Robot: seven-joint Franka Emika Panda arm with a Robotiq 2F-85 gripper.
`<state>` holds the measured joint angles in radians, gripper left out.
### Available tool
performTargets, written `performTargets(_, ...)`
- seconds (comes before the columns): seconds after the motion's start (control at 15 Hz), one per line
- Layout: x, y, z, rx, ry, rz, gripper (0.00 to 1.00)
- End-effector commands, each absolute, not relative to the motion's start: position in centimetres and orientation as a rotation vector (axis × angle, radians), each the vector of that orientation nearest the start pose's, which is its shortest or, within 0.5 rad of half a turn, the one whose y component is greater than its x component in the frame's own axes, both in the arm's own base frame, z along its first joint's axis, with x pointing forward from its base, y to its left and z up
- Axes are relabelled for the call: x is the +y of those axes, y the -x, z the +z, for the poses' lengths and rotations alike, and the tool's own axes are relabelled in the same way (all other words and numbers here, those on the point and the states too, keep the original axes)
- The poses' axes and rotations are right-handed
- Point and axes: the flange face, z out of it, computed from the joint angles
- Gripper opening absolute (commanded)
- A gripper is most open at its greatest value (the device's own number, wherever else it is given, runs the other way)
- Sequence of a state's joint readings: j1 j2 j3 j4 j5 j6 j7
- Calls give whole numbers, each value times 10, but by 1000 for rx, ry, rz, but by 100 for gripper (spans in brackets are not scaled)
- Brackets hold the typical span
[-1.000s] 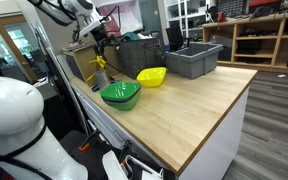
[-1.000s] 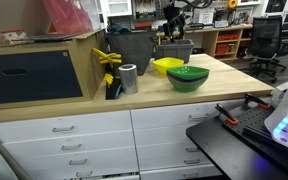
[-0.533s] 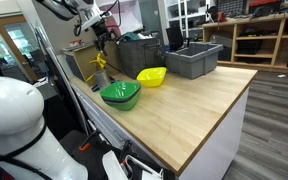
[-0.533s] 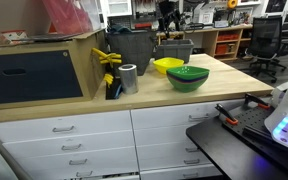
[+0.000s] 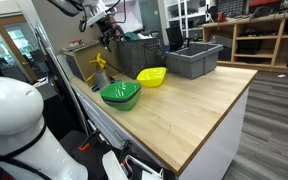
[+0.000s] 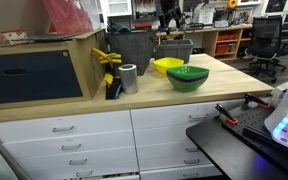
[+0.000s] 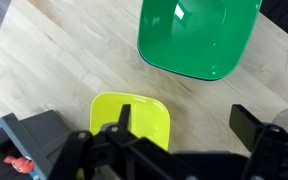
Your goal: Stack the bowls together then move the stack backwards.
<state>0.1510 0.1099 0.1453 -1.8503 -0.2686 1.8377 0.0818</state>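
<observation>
A green bowl point(image 5: 121, 94) point(image 6: 187, 77) sits on the wooden table near its edge, and it fills the top of the wrist view point(image 7: 196, 36). A smaller yellow bowl point(image 5: 152, 76) point(image 6: 167, 66) point(image 7: 132, 118) sits apart from it, closer to the grey bins. High above the yellow bowl hangs my gripper point(image 5: 107, 32) point(image 6: 169, 18) point(image 7: 186, 122), open and with nothing between its fingers. In the wrist view one finger overlaps the yellow bowl's edge. No stack shows: these two bowls stand separately.
A grey bin point(image 5: 193, 60) stands behind the yellow bowl, and a darker bin point(image 6: 134, 50) stands beside it. A metal cylinder point(image 6: 129, 78) and a yellow clamp point(image 6: 109, 62) sit by a big box point(image 6: 44, 65). The table's edge point(image 5: 209, 140) drops off on the near side.
The arm has lifted the open gripper a little higher above the yellow bowl. Neither bowl has moved.
</observation>
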Motion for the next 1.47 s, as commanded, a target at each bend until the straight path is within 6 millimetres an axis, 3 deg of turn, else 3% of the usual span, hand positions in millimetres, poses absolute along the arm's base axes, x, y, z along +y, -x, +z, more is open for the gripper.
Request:
performTargets(0.0,131,-583,442,-636,3300,123,100)
performTargets(0.33,114,-613,401,-838,3237,100,100)
performTargets(0.67,109,-636,358,-957,3176,121,100)
performTargets(1.4,114,-657,269,-1251,3064,282,100)
